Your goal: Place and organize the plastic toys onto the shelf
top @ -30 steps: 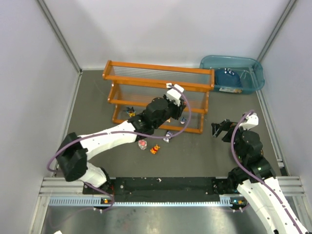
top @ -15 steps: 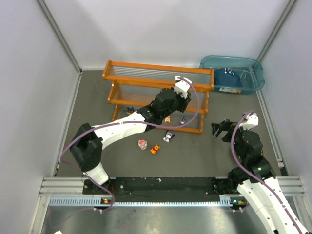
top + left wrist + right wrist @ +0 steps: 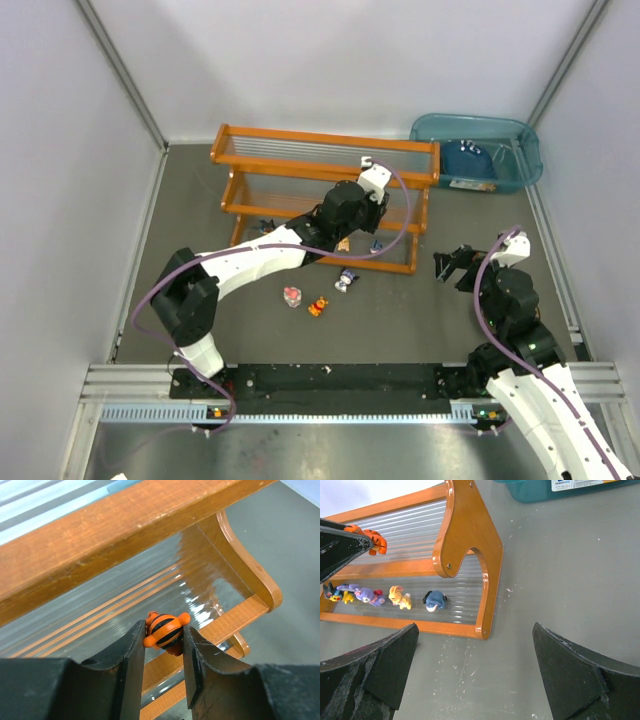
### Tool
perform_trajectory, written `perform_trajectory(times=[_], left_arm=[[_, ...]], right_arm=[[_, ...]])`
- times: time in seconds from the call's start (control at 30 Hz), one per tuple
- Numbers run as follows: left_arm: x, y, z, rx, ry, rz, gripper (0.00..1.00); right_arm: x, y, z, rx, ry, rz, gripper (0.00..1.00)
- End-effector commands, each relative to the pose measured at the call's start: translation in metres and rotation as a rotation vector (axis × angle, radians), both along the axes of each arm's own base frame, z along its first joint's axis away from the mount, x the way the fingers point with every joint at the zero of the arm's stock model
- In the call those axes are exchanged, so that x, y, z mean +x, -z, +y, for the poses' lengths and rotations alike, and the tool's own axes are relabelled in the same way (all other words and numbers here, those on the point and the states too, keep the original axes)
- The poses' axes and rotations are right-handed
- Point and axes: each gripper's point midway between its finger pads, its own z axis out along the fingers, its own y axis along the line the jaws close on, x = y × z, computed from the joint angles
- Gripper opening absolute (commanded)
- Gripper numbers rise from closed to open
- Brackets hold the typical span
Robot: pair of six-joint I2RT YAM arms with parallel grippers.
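Note:
The orange-framed shelf (image 3: pixel 325 140) stands at the back of the table, and its right end shows in the right wrist view (image 3: pixel 470 535). My left gripper (image 3: pixel 378 200) is shut on an orange, black-striped toy (image 3: pixel 165 631) and holds it over the right part of the middle tier (image 3: pixel 100 615). Several toys stand on the bottom tier: black-yellow (image 3: pixel 331 591), purple (image 3: pixel 366 595), yellow (image 3: pixel 399 597) and dark blue (image 3: pixel 434 601). Three toys lie on the table in front: purple-white (image 3: pixel 347 280), pink-white (image 3: pixel 292 296) and yellow-orange (image 3: pixel 318 306). My right gripper (image 3: pixel 450 265) is open and empty, to the right of the shelf.
A translucent teal bin (image 3: pixel 520 130) with a blue item (image 3: pixel 468 160) stands at the back right, close to the shelf's right end. Grey walls close in the table on the left, back and right.
My left gripper has come down a little with the orange toy, over the shelf's middle tier. The right arm has not moved.

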Motion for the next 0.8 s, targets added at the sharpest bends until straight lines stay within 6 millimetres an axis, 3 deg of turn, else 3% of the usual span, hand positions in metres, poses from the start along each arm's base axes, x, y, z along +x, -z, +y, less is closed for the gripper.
perform_trajectory(times=[0.0,0.47,0.77], left_arm=[[0.011,-0.017,-0.002,-0.053,-0.039,-0.015,0.00],[0.028,-0.007,0.001,-0.076,-0.110,0.030,0.01],[0.026,-0.004,-0.004,-0.088,-0.090,0.045,0.17]], right_arm=[[-0.001,-0.001,0.001,0.007,-0.003,-0.008,0.99],[-0.001,0.000,0.001,0.004,-0.004,-0.005,0.99],[-0.001,0.000,0.001,0.006,-0.003,-0.005,0.99]])
